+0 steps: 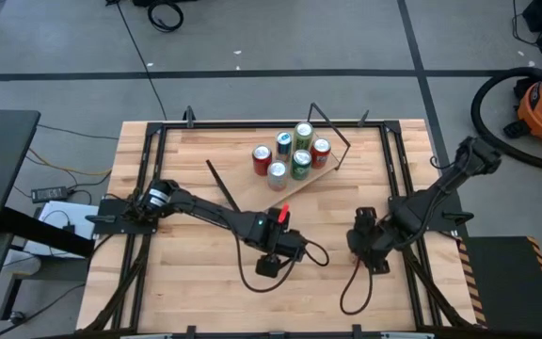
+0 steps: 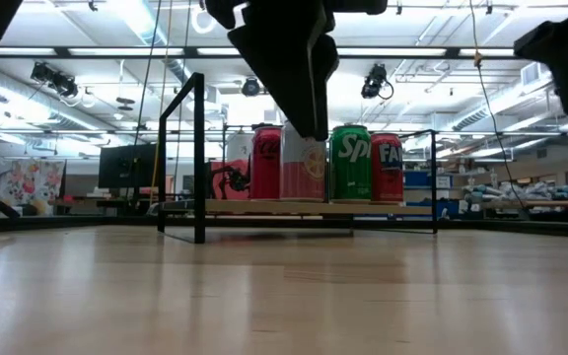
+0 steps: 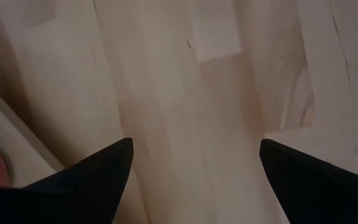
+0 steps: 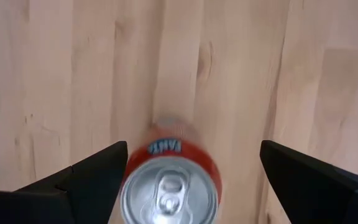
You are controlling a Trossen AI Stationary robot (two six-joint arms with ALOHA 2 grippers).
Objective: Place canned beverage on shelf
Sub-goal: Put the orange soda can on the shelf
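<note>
Item one, the shelf [image 1: 320,172]: I log it toward the table's [image 1: 186,292] far edge, angled, black rod frames at both short ends. Item two, six cans standing upright on the shelf, among them a green can [image 2: 351,164] and red cans [image 2: 267,164] beside it. Item three, a seventh can [image 4: 169,180], red with a silver top, upright on the table well short of the shelf, directly beneath my right gripper [image 4: 191,171]; its fingers are spread wide either side of the can, not touching it. Item four, my left gripper [image 3: 191,168], near the shelf's front edge, fingers spread over bare wood.
</note>
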